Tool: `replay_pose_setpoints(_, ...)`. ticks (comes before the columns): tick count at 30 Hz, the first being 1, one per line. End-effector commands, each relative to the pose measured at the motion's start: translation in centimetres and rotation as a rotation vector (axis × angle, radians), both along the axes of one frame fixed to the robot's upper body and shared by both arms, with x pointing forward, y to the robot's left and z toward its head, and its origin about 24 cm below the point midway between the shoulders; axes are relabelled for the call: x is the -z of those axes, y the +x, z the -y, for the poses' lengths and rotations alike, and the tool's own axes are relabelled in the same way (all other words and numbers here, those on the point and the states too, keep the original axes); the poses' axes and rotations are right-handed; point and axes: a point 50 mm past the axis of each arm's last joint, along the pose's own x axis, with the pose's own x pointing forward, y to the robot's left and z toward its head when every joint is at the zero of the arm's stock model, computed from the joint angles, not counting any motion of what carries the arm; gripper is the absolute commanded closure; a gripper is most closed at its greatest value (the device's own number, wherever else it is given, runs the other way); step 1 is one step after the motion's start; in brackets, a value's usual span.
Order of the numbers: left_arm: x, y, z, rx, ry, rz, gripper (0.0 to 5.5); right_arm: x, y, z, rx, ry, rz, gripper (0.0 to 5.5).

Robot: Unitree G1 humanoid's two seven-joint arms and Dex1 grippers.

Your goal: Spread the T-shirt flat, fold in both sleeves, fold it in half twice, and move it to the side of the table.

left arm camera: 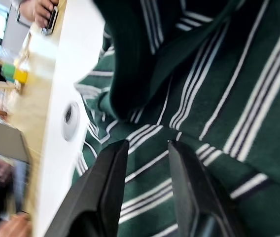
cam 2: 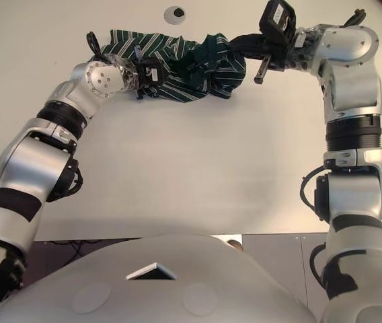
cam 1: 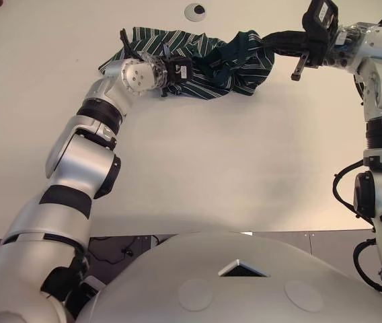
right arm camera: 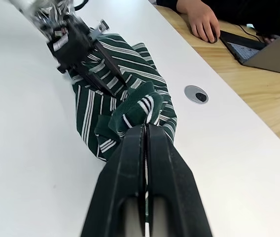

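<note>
**Task item.** The T-shirt [cam 1: 211,64], dark green with white stripes, is found bunched in a crumpled heap on the far part of the table. It is not spread flat, and no sleeve can be made out.

**Surface.** The table [cam 1: 211,175] is recorded as white and smooth. A round grey cable grommet [cam 1: 195,10] is set into it just beyond the heap, near the cloth but apart from it.

**Left gripper.** The left gripper [cam 1: 184,68] is placed over the left half of the heap. Its two fingers [left arm camera: 108,177] are held moderately apart, and striped cloth is seen across the gap between them. Nothing is seen pinched. Whether the tips press on the cloth cannot be settled, as the wrist view is too close.

**Right gripper.** The right gripper [right arm camera: 145,127] is positioned at the heap's right end. Its fingers are closed flat against each other, and a raised fold of the shirt is caught at their tips. That end of the cloth is drawn up towards the gripper.

**Room.** A light wooden desktop [right arm camera: 258,118] is seen adjoining the far edge of the white table. An open laptop [right arm camera: 273,54] is set on it.
</note>
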Motion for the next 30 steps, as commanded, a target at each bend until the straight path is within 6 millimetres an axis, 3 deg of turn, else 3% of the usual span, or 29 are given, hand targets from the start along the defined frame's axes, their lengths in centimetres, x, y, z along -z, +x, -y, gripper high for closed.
replay_pose_setpoints(1,0.5,-0.2,0.2,0.042,0.071,0.034,4.09,-1.9,-0.4,1.1,0.019,0.069,0.018,5.50)
replay_pose_setpoints(4,0.1,-0.1,0.3,0.058,0.052,0.058,4.09,-5.0,-0.3,0.5,-0.003,0.217,0.061,5.50)
replay_pose_setpoints(7,-0.2,0.1,0.1,0.064,0.060,0.081,4.09,-6.7,-0.8,-0.2,-0.051,0.279,0.074,5.50)
replay_pose_setpoints(13,-0.7,0.4,0.0,0.046,0.054,0.119,4.09,-6.1,-1.9,-0.3,-0.101,0.231,0.031,5.50)
replay_pose_setpoints(16,-1.2,0.6,-0.3,0.026,0.013,0.129,4.09,-6.8,-2.1,-0.3,-0.121,0.273,0.026,5.50)
replay_pose_setpoints(20,-1.6,0.6,-3.0,-0.173,-0.268,-0.095,4.09,-6.9,-2.1,0.0,-0.124,0.255,0.018,5.50)
replay_pose_setpoints(24,-2.3,0.9,-7.5,-0.448,-0.603,-0.239,4.09,-6.3,-2.4,0.1,-0.143,0.238,-0.010,5.50)
replay_pose_setpoints(30,-1.3,0.5,-8.0,-0.530,-0.789,-0.344,4.09,-5.6,-2.3,-0.2,-0.164,0.203,-0.036,5.50)
